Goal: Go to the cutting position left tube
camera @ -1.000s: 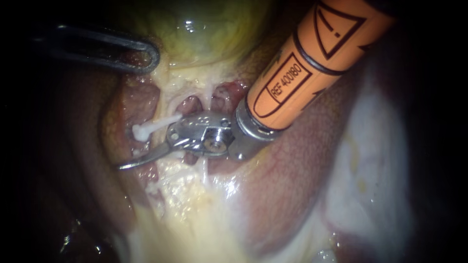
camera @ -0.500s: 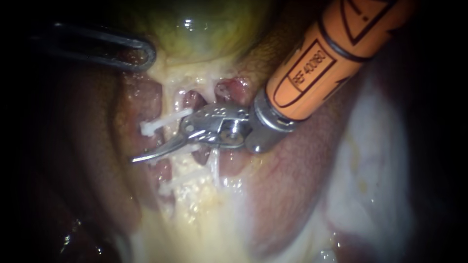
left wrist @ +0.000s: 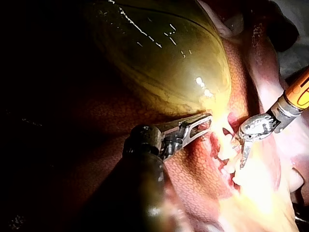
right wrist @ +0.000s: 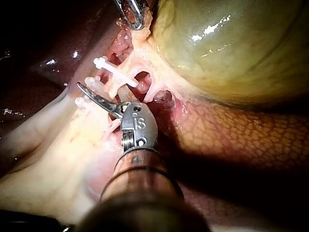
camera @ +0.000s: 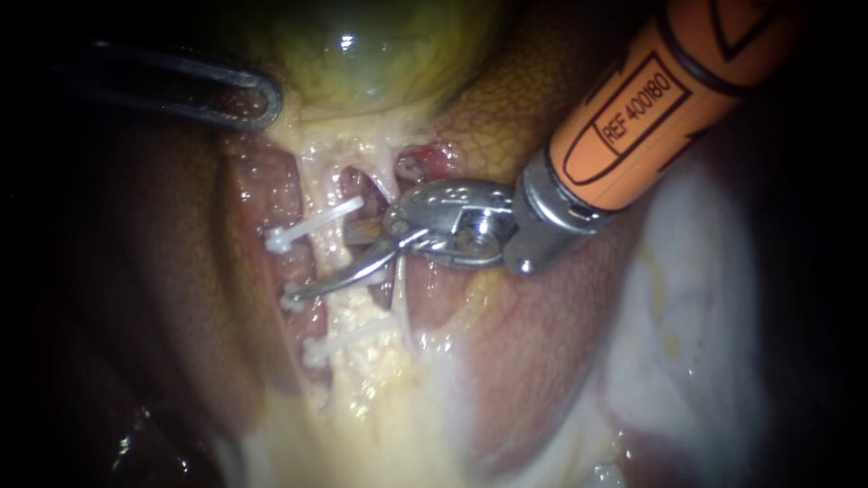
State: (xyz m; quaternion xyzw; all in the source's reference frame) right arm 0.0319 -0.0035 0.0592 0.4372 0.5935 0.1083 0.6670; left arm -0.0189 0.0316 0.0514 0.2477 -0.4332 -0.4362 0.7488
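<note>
The left tube (camera: pixel 327 258) runs down from the gallbladder (camera: pixel 380 54) and carries three white clips, the top one (camera: pixel 312 224), the middle one (camera: pixel 291 298) and the low one (camera: pixel 339 342). My right instrument (camera: pixel 324 264), on an orange shaft, ends in two blades that stand open. One blade lies in front of the left tube across the middle clip; the other shows only to the right of it. The right wrist view shows the same blades (right wrist: pixel 104 92) astride the tube. My left instrument (camera: pixel 249 98) is shut on tissue at the gallbladder's neck and holds it up.
A thin right tube (camera: pixel 400 303) runs down just beside the blades' hinge. Liver (camera: pixel 542 334) lies under and to the right of the orange shaft. Pale fatty tissue (camera: pixel 362 398) spreads below the clips. Darkness fills the left side.
My right instrument has drawn back toward the upper right, so its blade tip now lies at the left tube. The middle and low clips have come into sight. The left instrument has stayed put.
</note>
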